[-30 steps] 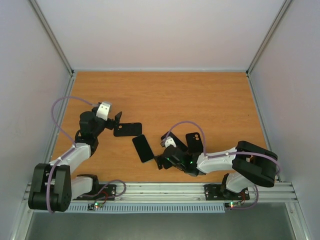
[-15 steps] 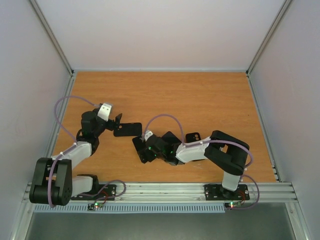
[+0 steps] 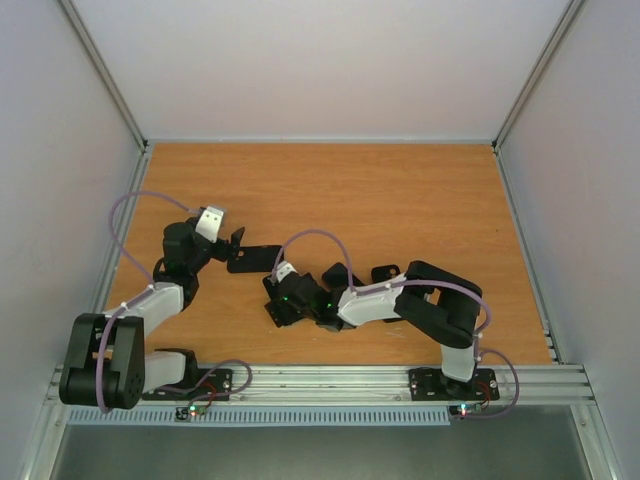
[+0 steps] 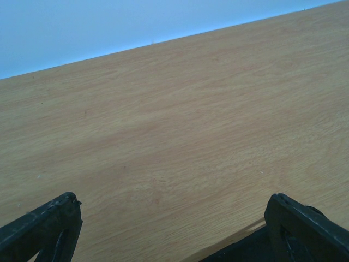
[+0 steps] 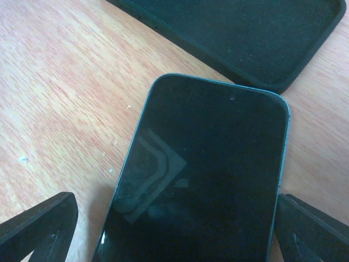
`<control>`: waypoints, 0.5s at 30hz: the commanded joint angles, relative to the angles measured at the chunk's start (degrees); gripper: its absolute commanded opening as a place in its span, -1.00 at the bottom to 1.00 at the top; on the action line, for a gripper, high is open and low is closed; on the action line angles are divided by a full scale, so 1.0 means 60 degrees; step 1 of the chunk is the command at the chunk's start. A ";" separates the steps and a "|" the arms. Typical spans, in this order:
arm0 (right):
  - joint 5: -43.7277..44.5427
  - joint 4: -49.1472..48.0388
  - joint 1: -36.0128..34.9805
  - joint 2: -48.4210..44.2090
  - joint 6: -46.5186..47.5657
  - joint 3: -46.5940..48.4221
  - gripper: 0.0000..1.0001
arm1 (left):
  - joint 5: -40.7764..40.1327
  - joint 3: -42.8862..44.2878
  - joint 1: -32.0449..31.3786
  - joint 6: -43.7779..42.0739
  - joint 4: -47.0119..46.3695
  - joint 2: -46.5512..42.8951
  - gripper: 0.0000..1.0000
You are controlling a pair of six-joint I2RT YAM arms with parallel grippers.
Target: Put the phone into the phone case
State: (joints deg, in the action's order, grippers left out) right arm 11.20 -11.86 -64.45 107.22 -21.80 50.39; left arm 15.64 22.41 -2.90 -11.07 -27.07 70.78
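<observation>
Both tools gape empty. The right tool (image 5: 180,215) straddles the phone (image 5: 202,174), screen-up on the worktop (image 3: 400,200), poised to pinch its edges. The left tool (image 4: 174,218) sits at the left end of the phone case (image 5: 256,38), just far of the phone, likely to steady it.

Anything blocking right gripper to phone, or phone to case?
Nothing visible. The open right gripper straddles the phone; the phone case lies just past its top edge, hollow side up, only bare table between.

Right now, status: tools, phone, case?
Left tool open, empty, beside case. Right tool open, straddling phone, screen up. Case just past phone, small gap. Nothing between them.
</observation>
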 commanded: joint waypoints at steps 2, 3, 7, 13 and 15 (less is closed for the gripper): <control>0.0961 0.1472 -0.0570 0.0696 -0.0205 0.0491 0.97 | -0.0003 0.0258 0.0055 -0.0147 -0.0495 0.0126 0.84; 0.1012 0.1538 -0.0608 0.0755 -0.0235 0.0506 0.97 | 0.0000 0.0263 0.0054 -0.0147 -0.0496 0.0130 0.84; 0.1330 0.1852 -0.0715 0.0955 -0.0529 0.0485 0.97 | 0.0016 0.0278 0.0044 -0.0133 -0.0480 0.0161 0.84; 0.2152 0.2343 -0.0909 0.1291 -0.0921 0.0258 0.97 | 0.0045 0.0293 0.0053 -0.0132 -0.0468 0.0192 0.84; 0.1986 0.1879 -0.0933 0.1141 -0.0905 -0.0128 0.97 | 0.0045 0.0294 0.0044 -0.0134 -0.0455 0.0212 0.84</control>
State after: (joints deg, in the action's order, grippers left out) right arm 23.31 -7.68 -69.34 111.02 -25.17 54.43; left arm 15.66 22.55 -2.90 -11.14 -27.14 71.55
